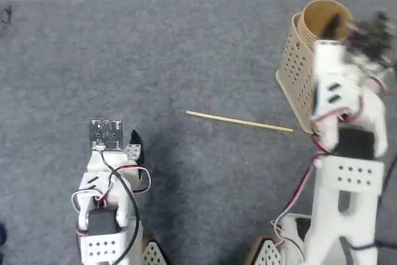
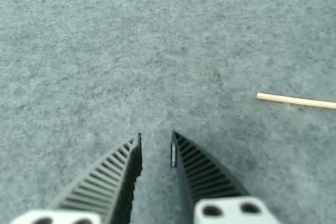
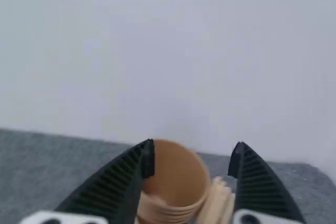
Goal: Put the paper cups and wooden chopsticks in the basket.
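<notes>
Wooden chopstick (image 1: 239,121) lies beside basket (image 1: 296,69) (cups (image 1: 313,17) inside).

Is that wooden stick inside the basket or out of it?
Out. The chopstick lies flat on the grey table, beside the basket, not in it.

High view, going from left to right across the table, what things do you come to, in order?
left gripper → wooden chopstick → basket
</notes>
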